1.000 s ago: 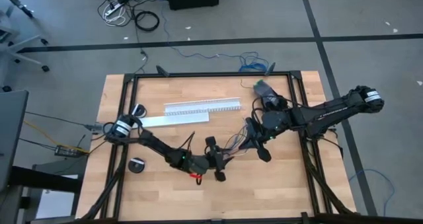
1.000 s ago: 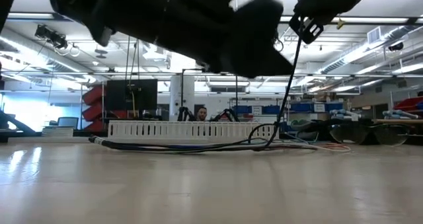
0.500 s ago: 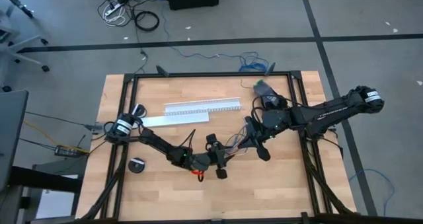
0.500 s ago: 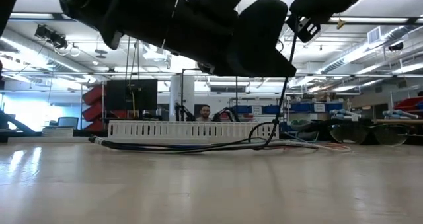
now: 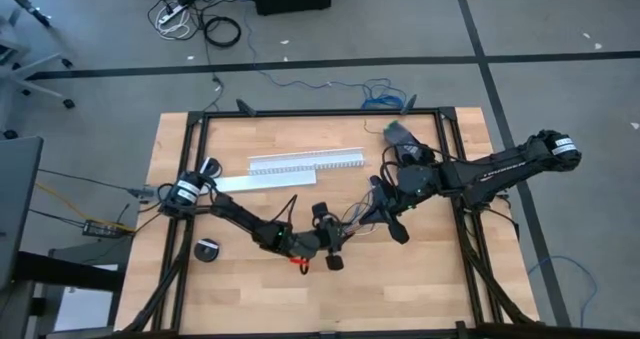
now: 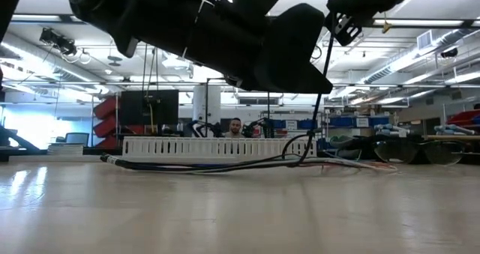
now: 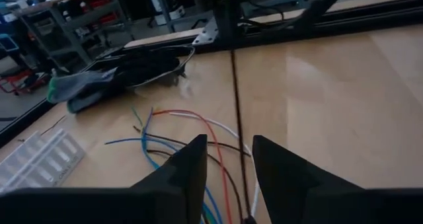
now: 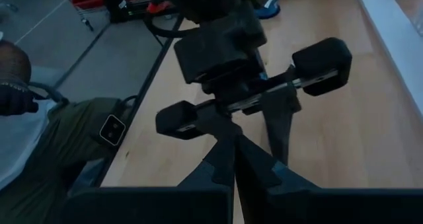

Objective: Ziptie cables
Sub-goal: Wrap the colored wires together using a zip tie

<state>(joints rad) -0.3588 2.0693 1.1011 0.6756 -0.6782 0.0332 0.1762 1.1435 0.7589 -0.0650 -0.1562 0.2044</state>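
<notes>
The cables, thin blue, orange, white and dark wires, lie curving on the table between the two arms. The ziptie, a thin black strip, runs from my right gripper down to the table. My left gripper is open and low over the wires. Its fingers stand on either side of the strip, with a gap on both sides. In the high view my left gripper faces my right gripper. My right gripper is shut and stands higher. My right gripper pinches the ziptie's upper end between its two shut fingers. The fingers slant downward from the table's right side. The strip hangs below them at a slant, nearly straight. Its lower part reaches the table among the wires.
A long white slotted channel and a flat white strip lie toward the far edge. A green-grey cloth sits at the far right. A black round piece lies at the left. A black frame borders the table.
</notes>
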